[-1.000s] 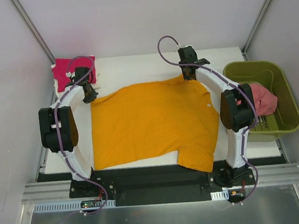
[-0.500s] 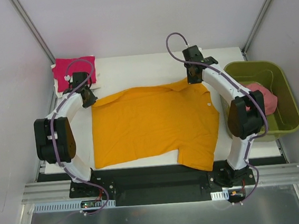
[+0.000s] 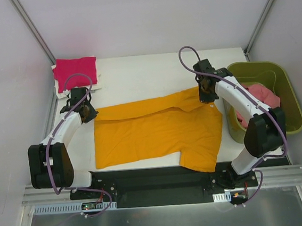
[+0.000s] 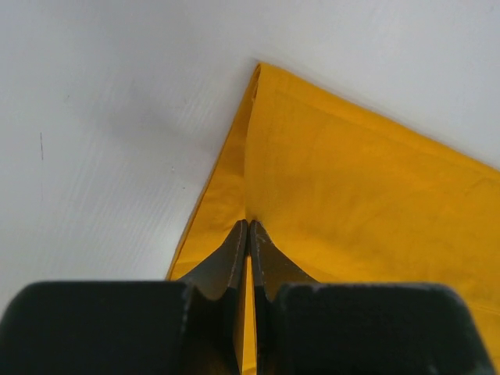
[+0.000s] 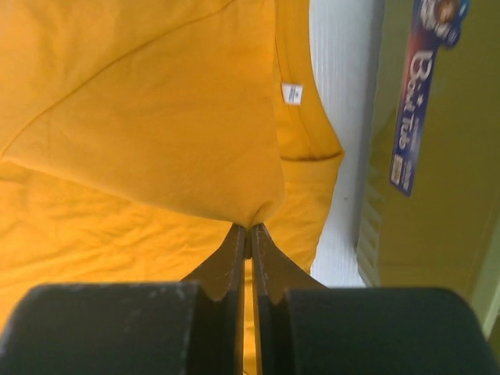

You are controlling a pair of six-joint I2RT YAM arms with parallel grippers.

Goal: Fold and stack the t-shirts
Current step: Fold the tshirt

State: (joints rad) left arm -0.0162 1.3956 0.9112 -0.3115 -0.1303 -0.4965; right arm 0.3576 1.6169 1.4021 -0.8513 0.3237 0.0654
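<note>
An orange t-shirt (image 3: 153, 131) lies spread on the white table, its far edge lifted and folded toward me. My left gripper (image 3: 89, 112) is shut on the shirt's far left corner; the wrist view shows the fabric (image 4: 351, 203) pinched at the fingertips (image 4: 248, 226). My right gripper (image 3: 207, 92) is shut on the far right edge near the collar, with the fabric (image 5: 156, 117) hanging from the tips (image 5: 250, 229). A folded pink t-shirt (image 3: 75, 71) lies at the far left corner of the table. Another pink shirt (image 3: 261, 98) sits in the green tub.
A green plastic tub (image 3: 285, 87) stands off the table's right side, close to my right arm; its wall and label show in the right wrist view (image 5: 426, 156). White table surface (image 3: 142, 76) lies beyond the orange shirt. The enclosure walls stand around the table.
Both grippers have moved toward me, pulling the orange shirt's far edge over the body. The folded pink shirt at far left is now uncovered by the left arm.
</note>
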